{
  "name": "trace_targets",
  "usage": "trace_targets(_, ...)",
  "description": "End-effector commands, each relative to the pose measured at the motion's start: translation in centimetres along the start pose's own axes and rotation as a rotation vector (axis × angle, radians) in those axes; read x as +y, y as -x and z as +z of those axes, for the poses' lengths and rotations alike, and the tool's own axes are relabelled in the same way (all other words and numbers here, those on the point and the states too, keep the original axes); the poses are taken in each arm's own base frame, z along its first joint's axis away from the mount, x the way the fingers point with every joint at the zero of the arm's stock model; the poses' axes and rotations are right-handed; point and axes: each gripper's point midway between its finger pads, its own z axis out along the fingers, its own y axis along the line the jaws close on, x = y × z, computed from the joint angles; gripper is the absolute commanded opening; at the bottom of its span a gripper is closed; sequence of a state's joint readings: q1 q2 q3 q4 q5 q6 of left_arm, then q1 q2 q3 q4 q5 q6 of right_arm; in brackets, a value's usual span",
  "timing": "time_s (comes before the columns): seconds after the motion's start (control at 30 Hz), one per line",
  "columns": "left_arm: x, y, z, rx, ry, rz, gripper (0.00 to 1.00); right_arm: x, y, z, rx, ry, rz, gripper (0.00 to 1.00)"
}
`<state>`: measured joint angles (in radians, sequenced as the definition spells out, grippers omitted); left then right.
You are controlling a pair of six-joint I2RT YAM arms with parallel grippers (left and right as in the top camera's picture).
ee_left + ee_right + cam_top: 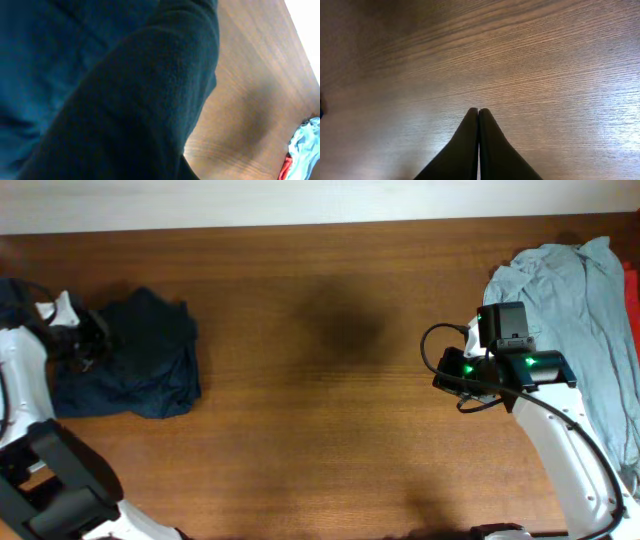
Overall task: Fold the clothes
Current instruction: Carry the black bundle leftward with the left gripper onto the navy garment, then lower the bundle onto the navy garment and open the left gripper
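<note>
Wood with a fine, straight grain and a warm brown sheen makes up the table (pixel 300 440), and soft heaps of cloth sit at both ends. At the left end the black T-shirt (pixel 150 340) is bunched up at the left gripper, over a dark navy garment (pixel 110 395), whose flatter, wrinkled edge shows below and to the left of it. The left gripper (pixel 85 340) is at the left edge of the black shirt. In the left wrist view the matt, slightly fuzzy black T-shirt (pixel 135 115) fills the foreground as a thick fold, with the smoother navy garment (pixel 50 60) behind it. The fingers are hidden by the fabric, so I cannot tell whether they pinch it. The right gripper (pixel 445 377) hangs over bare wood, well apart from the black shirt. Its two smooth, dark, tapering fingers are pressed together with nothing between them (pixel 478 111). Behind that arm a light grey shirt (pixel 570 300) is draped in loose, soft folds along the right end of the table, with a sliver of red cloth (pixel 631 280) at the very edge.
</note>
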<state>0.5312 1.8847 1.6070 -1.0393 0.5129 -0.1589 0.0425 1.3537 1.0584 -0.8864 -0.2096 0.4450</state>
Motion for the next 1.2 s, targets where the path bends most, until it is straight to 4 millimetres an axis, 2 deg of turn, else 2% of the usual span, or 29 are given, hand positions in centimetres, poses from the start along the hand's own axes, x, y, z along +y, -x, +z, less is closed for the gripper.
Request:
trace_targets(0.0,1.5,0.7,-2.3,-0.053,-0.008,0.000,0.01,0.1,0.4,-0.5,-0.023,-0.002,-0.009,0.04)
trace_targets(0.13,4.3,1.3,-3.2,-0.083,0.080,-0.023,0.01,0.1,0.4,-0.5,-0.024,-0.002,-0.008,0.04)
trace_targets(0.27,4.6,2.2,-3.1,-0.110,0.093,0.076,0.01,0.1,0.4,-0.5,-0.024,-0.002,-0.009,0.04)
trace_targets(0.43,6.5,2.1,-2.0,-0.080,0.162,0.057,0.00,0.1,0.4,-0.5,-0.024,-0.002,-0.009,0.04)
trace_targets(0.5,6.5,2.0,-1.3,-0.063,0.141,0.037,0.00,0.1,0.4,-0.5,-0.023,-0.002,-0.009,0.04)
trace_targets(0.57,4.8,1.8,-1.1,-0.057,0.043,0.039,0.01,0.1,0.3,-0.5,-0.020,-0.003,-0.008,0.04)
trace_targets(0.67,2.6,1.7,-2.2,-0.066,-0.036,0.120,0.00,0.1,0.3,-0.6,-0.018,-0.004,-0.007,0.04)
trace_targets(0.83,-1.3,0.2,-6.4,-0.075,-0.018,0.333,0.01,0.1,0.3,-0.6,-0.018,-0.004,-0.007,0.04)
trace_targets(0.9,-3.2,-1.3,-8.2,-0.065,-0.022,0.417,0.00,0.1,0.3,-0.6,-0.017,-0.005,-0.007,0.04)
trace_targets(1.0,-5.7,-3.4,-9.8,-0.058,-0.033,0.521,0.01,0.1,0.3,-0.6,-0.018,-0.004,-0.007,0.04)
trace_targets(1.17,-9.9,-6.4,-10.8,-0.056,-0.067,0.736,0.00,0.0,0.2,-0.6,-0.013,-0.006,-0.006,0.04)
